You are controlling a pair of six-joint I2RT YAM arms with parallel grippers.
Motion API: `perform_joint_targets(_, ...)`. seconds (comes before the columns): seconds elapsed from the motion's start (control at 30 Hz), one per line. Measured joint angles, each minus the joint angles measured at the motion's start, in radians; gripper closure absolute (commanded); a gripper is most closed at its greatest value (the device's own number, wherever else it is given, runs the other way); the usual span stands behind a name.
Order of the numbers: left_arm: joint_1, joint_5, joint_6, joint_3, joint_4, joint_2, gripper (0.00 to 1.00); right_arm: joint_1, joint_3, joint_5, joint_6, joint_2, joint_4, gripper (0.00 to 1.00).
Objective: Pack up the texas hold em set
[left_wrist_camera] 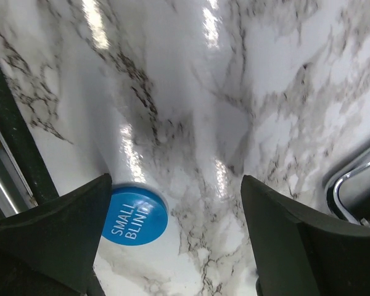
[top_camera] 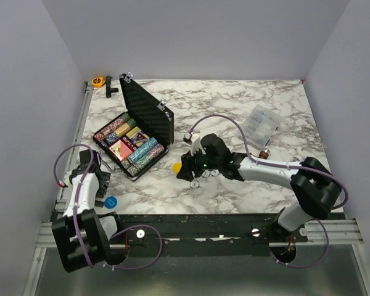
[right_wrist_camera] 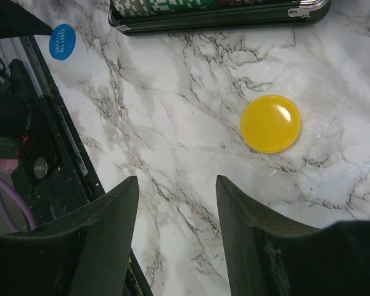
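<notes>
The black rectangular hinged case with silver corners (top_camera: 135,132) lies open on the left half of the white marble-patterned desk (top_camera: 234,105), with its lid raised and rows of multicoloured chips (top_camera: 145,151) inside. The left pincer (left_wrist_camera: 176,177) hangs low over the desk, jaws wide apart and holding nothing, and the round blue disc marked SMALL BLIND (left_wrist_camera: 134,216) lies just beside one finger. The right pincer (right_wrist_camera: 176,179) hangs close to the round yellow disc (right_wrist_camera: 271,123) with its jaws parted and empty; the disc lies flat on the desk near the case's front edge, untouched.
</notes>
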Motion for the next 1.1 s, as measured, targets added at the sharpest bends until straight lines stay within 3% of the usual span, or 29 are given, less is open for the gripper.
perform_joint_targets(0.27,-0.184,0.033,0.006,0.122,-0.014,0.197,0.19,0.000,-0.037,0.042,-0.014,-0.053,0.008,0.44)
perform_joint_targets(0.47,-0.225,0.055,0.029,0.151,-0.014,0.237,0.17,0.000,-0.055,0.066,-0.019,-0.107,0.032,0.44)
perform_joint_targets(0.7,-0.226,0.069,0.042,0.146,-0.043,0.207,0.15,0.000,-0.072,0.076,-0.024,-0.122,0.043,0.44)
perform_joint_targets(0.9,-0.232,0.083,0.041,0.108,-0.068,0.067,0.15,0.000,-0.078,0.075,-0.024,-0.127,0.059,0.44)
perform_joint_targets(1.1,-0.232,0.098,0.042,0.101,-0.126,0.079,0.15,0.000,-0.096,0.075,-0.023,-0.153,0.066,0.44)
